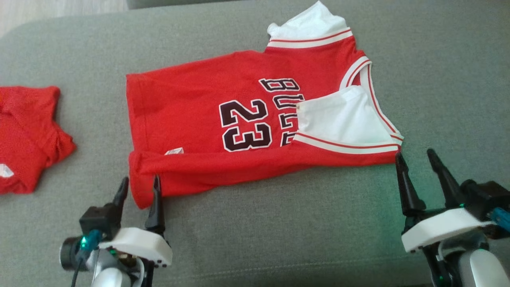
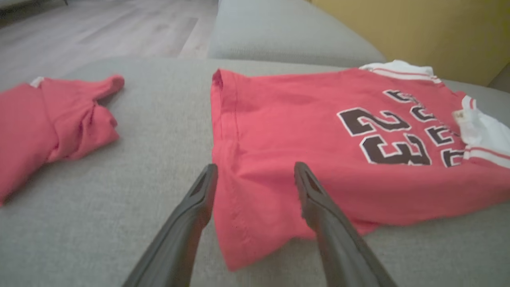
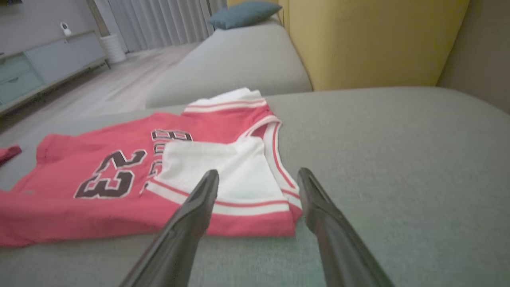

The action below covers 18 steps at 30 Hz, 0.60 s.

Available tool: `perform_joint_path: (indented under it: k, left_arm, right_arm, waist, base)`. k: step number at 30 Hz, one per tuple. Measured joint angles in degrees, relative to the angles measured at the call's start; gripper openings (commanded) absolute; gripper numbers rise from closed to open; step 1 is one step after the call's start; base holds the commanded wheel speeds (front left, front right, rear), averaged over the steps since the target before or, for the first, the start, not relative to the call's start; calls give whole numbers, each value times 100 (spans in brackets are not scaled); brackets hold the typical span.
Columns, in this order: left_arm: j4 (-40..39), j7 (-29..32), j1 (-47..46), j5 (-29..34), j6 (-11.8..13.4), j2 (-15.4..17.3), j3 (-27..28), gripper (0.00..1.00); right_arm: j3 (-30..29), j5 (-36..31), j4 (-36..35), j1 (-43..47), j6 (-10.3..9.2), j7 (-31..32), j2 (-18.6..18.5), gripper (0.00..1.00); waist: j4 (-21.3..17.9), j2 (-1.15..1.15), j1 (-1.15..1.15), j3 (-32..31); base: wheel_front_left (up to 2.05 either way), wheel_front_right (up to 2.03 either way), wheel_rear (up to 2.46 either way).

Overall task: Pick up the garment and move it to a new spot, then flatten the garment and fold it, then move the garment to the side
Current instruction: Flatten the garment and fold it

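Currently garment (image 1: pixel 191 115) is lying flattened just ahead of left hand (image 1: pixel 141 179) and right hand (image 1: pixel 414 154), both standing wide, gripping nothing. Near edge seemingly folded over 1 time; further folding, moving aside are remaining.

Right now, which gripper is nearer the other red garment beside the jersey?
Left. The left gripper hovers at the jersey's hem corner, with the other red garment a stretch of cushion away on its left. The right gripper sits at the jersey's shoulder end, farther off.

Grey couch (image 1: pixel 279 239), red jersey (image 1: pixel 191 115), red cloth (image 1: pixel 28 135)
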Motion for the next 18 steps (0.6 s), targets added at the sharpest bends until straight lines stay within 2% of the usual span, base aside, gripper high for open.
perform_joint_path:
  k: [8, 15, 16, 17, 18]
  left_arm:
    - [644, 546, -266, -470, -234, -12, 45, 100]
    - [878, 1067, -715, -740, -508, -8, 14, 100]
    - [882, 1118, -764, -757, -526, -3, 5, 85]
    - [881, 1180, -793, -778, -532, -3, -3, 45]
    - [880, 1221, -815, -792, -536, -2, -1, 17]
  right_arm:
    - [13, 232, 1076, -637, 0, 191, -269, 100]
    - [41, 509, 2123, -1347, 0, 671, -357, 100]
    - [41, 557, 2250, -1408, 0, 702, -355, 100]
    - [40, 586, 2330, -1468, 0, 750, -354, 100]
    - [42, 617, 2387, -1541, 0, 775, -354, 100]
  waist:
    - [60, 0, 0, 301]
    - [155, 0, 0, 553]
    - [175, 0, 0, 578]
    - [191, 0, 0, 599]
    - [203, 0, 0, 617]
  base:
    - [0, 0, 0]
    - [0, 0, 0]
    - [0, 0, 0]
    - [0, 0, 0]
    - [0, 0, 0]
